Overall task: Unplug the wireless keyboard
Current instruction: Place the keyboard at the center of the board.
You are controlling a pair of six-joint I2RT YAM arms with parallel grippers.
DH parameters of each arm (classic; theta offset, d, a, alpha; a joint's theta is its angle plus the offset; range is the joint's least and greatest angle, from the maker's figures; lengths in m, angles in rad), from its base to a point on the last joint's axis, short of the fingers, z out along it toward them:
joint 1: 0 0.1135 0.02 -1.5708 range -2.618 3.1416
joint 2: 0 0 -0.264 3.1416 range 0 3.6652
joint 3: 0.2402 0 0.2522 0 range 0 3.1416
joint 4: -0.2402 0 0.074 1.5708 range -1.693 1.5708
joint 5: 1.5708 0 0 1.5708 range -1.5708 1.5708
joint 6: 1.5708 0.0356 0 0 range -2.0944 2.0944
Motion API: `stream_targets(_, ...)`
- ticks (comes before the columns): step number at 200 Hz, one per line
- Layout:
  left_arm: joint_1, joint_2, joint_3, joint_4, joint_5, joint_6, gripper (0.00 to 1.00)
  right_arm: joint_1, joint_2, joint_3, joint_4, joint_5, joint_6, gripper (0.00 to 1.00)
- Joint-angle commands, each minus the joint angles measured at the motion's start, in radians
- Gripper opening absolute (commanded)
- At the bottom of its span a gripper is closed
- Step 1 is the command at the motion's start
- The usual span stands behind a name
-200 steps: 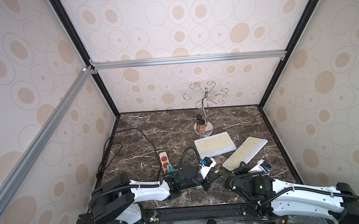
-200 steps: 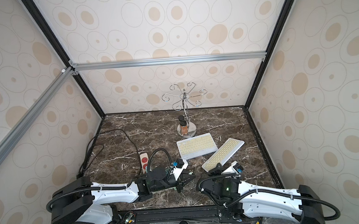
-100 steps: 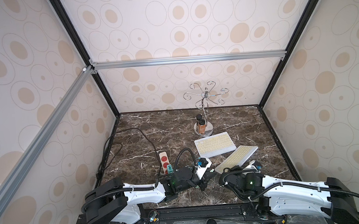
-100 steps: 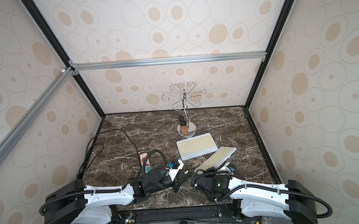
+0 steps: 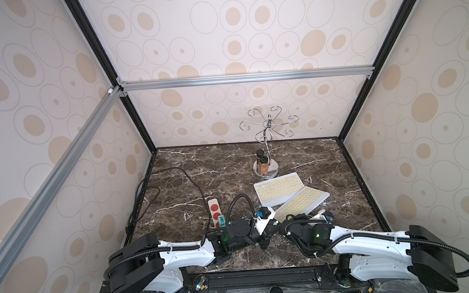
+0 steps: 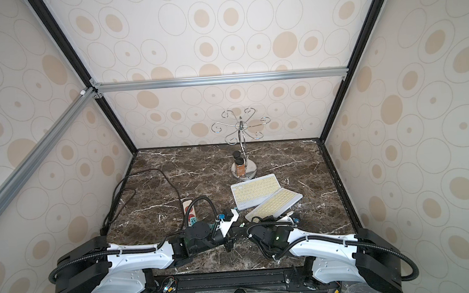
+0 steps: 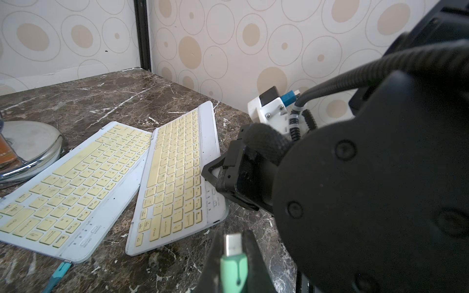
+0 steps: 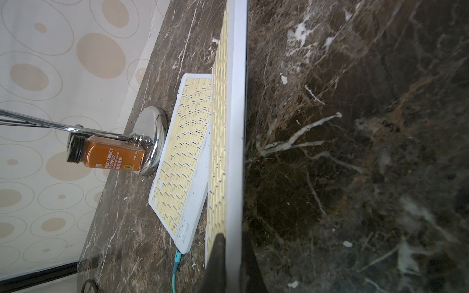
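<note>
Left gripper [image 7: 233,238]: fingers [image 7: 253,253] narrow, clamped on the green body of the plug [image 7: 234,263]. The plug's bare metal tip projects past the fingertips and touches nothing. Just ahead of that tip lies the near end of the keyboard [image 7: 177,172]. A dark slot [image 7: 216,222] in that end faces the plug, with a clear gap between the two. The plug is out of the keyboard.

Right gripper [image 8: 233,239]: fingers [image 8: 218,258] closed on the keyboard's white rim, one above and one below. From the grip, the keyboard runs straight away from the fingertips. The right wrist view shows it almost edge-on.

Beyond the grip, to the side of the held keyboard, a second keyboard [image 7: 73,177] lies flat on the marble table [image 8: 355,152]. The held keyboard overlaps its edge. A teal cable [image 8: 174,269] meets the second keyboard's near corner.

Past the second keyboard stands a chrome stand [image 8: 149,137] with a red-pepper spice jar [image 8: 111,157] on its base.

In a top view, a power strip [image 5: 215,209] lies near the left gripper, on the side away from the keyboards.
</note>
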Motion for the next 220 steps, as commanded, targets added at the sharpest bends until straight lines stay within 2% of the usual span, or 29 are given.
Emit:
stream_targets(1, 0.004, -0.021, 0.000, -0.005, -0.009, 0.022, 0.00, -0.004, 0.007, -0.035, -0.174, -0.224, 0.389, 0.00)
stream_targets(72, 0.006, -0.009, 0.008, -0.002, 0.001, 0.019, 0.00, -0.004, -0.150, -0.024, -0.427, -0.201, 0.526, 0.00)
stream_targets(140, 0.009, -0.026, -0.004, -0.002, 0.000, 0.025, 0.00, -0.004, -0.288, -0.018, -0.538, -0.148, 0.567, 0.00)
stream_targets(167, 0.010, -0.038, -0.015, 0.002, -0.003, 0.027, 0.00, -0.003, -0.268, -0.041, -0.480, -0.151, 0.555, 0.00)
stream_targets(220, 0.010, -0.048, -0.023, 0.002, 0.000, 0.022, 0.00, -0.004, -0.104, -0.044, -0.307, -0.180, 0.508, 0.00)
